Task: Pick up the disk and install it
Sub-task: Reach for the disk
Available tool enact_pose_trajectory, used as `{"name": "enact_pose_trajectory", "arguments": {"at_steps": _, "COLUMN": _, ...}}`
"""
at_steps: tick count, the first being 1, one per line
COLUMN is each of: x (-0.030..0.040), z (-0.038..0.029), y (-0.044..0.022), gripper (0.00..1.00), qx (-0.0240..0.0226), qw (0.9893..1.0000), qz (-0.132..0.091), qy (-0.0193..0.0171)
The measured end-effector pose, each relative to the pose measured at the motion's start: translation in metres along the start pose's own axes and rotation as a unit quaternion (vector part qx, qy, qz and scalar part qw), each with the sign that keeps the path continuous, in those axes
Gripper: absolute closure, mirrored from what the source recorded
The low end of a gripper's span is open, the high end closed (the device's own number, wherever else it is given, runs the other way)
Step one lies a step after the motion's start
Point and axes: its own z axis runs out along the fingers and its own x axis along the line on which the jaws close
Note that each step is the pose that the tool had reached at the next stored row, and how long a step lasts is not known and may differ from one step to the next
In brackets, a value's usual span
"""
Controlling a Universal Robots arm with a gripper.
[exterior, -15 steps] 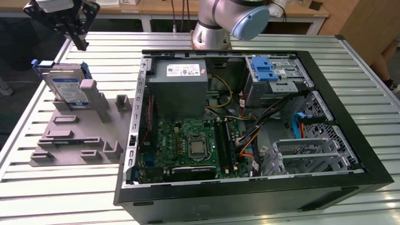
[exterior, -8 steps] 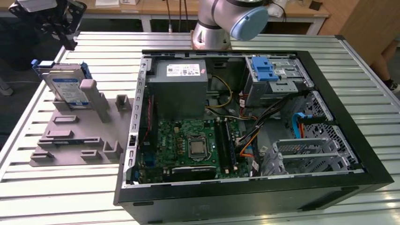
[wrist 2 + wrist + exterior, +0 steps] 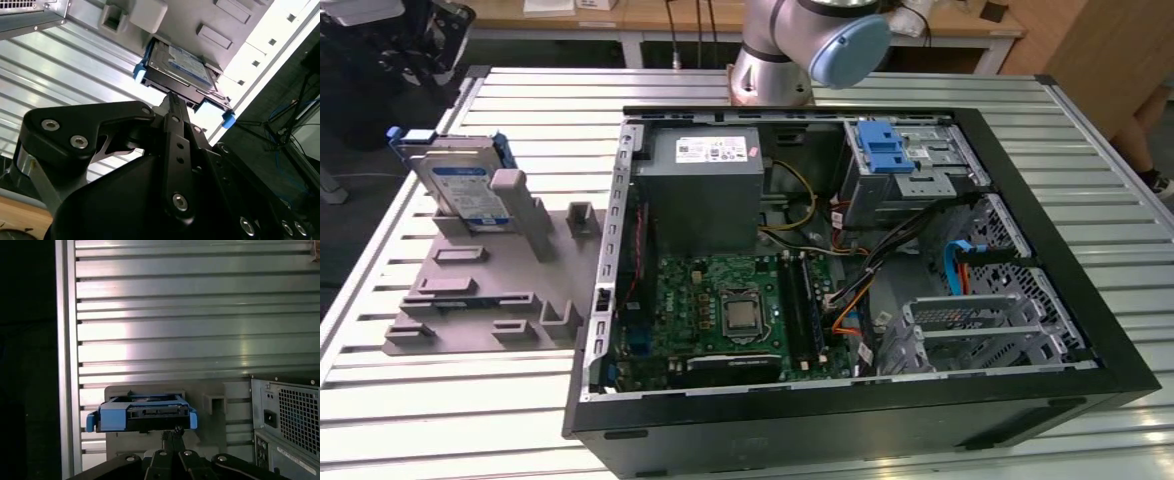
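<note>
The black gripper (image 3: 170, 100) is closest to the camera in both wrist views. Its jaws are squeezed together at the tips and hold nothing. Just past the jaw tips, not touching them, is the disk (image 3: 182, 67). It is a flat silver box with a blue and white label on its face and a blue plastic frame around it. It stands on its edge in a grey holder (image 3: 480, 290) on the ribbed metal table (image 3: 454, 400). The words on the label are too small to read.

Off to one side of the jaws is the open computer case (image 3: 854, 430). Inside it is a grey box (image 3: 700, 185) with a white sticker, and that writing cannot be read either.

In the first wrist view the disk is seen edge-on, so its label is hidden. In the exterior view a grey post of the holder covers part of the disk. The arm (image 3: 801, 50) is cut off at the top edge.
</note>
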Motion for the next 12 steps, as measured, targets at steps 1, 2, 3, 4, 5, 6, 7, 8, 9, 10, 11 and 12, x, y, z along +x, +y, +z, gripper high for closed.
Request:
{"name": "enact_pose_trajectory", "arguments": {"at_steps": 1, "x": 0.002, "z": 0.0003, "y": -0.0004, "gripper": 0.89, "qx": 0.0003, "qw": 1.0, "qz": 0.0, "qy": 0.0}}
{"name": "enact_pose_trajectory", "arguments": {"at_steps": 2, "x": 0.0035, "z": 0.0005, "y": -0.0008, "gripper": 0.89, "qx": 0.0008, "qw": 1.0, "qz": -0.001, "qy": 0.0}}
{"name": "enact_pose_trajectory", "arguments": {"at_steps": 3, "x": 0.0046, "z": 0.0008, "y": -0.001, "gripper": 0.89, "qx": 0.0014, "qw": 1.0, "qz": -0.001, "qy": 0.0001}}
{"name": "enact_pose_trajectory", "arguments": {"at_steps": 4, "x": 0.0057, "z": 0.0012, "y": -0.0013, "gripper": 0.89, "qx": 0.0018, "qw": 1.0, "qz": -0.002, "qy": 0.0003}}
{"name": "enact_pose_trajectory", "arguments": {"at_steps": 5, "x": 0.0067, "z": 0.0017, "y": -0.0016, "gripper": 0.89, "qx": 0.002, "qw": 1.0, "qz": -0.003, "qy": 0.0005}}
{"name": "enact_pose_trajectory", "arguments": {"at_steps": 6, "x": 0.0081, "z": 0.0022, "y": -0.0019, "gripper": 0.89, "qx": 0.0022, "qw": 1.0, "qz": -0.004, "qy": 0.0005}}
{"name": "enact_pose_trajectory", "arguments": {"at_steps": 7, "x": 0.0103, "z": 0.0028, "y": -0.0023, "gripper": 0.89, "qx": 0.0022, "qw": 1.0, "qz": -0.004, "qy": 0.0005}}
{"name": "enact_pose_trajectory", "arguments": {"at_steps": 8, "x": 0.0132, "z": 0.0033, "y": -0.0028, "gripper": 0.89, "qx": 0.0022, "qw": 1.0, "qz": -0.004, "qy": 0.0005}}
{"name": "enact_pose_trajectory", "arguments": {"at_steps": 9, "x": 0.0173, "z": 0.0037, "y": -0.0034, "gripper": 0.89, "qx": 0.0022, "qw": 1.0, "qz": -0.004, "qy": 0.0005}}
{"name": "enact_pose_trajectory", "arguments": {"at_steps": 10, "x": 0.0213, "z": 0.004, "y": -0.0041, "gripper": 0.89, "qx": 0.0022, "qw": 1.0, "qz": -0.004, "qy": 0.0005}}
{"name": "enact_pose_trajectory", "arguments": {"at_steps": 11, "x": 0.0252, "z": 0.0042, "y": -0.0047, "gripper": 0.89, "qx": 0.0022, "qw": 1.0, "qz": -0.005, "qy": 0.0006}}
{"name": "enact_pose_trajectory", "arguments": {"at_steps": 12, "x": 0.0292, "z": 0.0046, "y": -0.0053, "gripper": 0.89, "qx": 0.0022, "qw": 1.0, "qz": -0.005, "qy": 0.0005}}
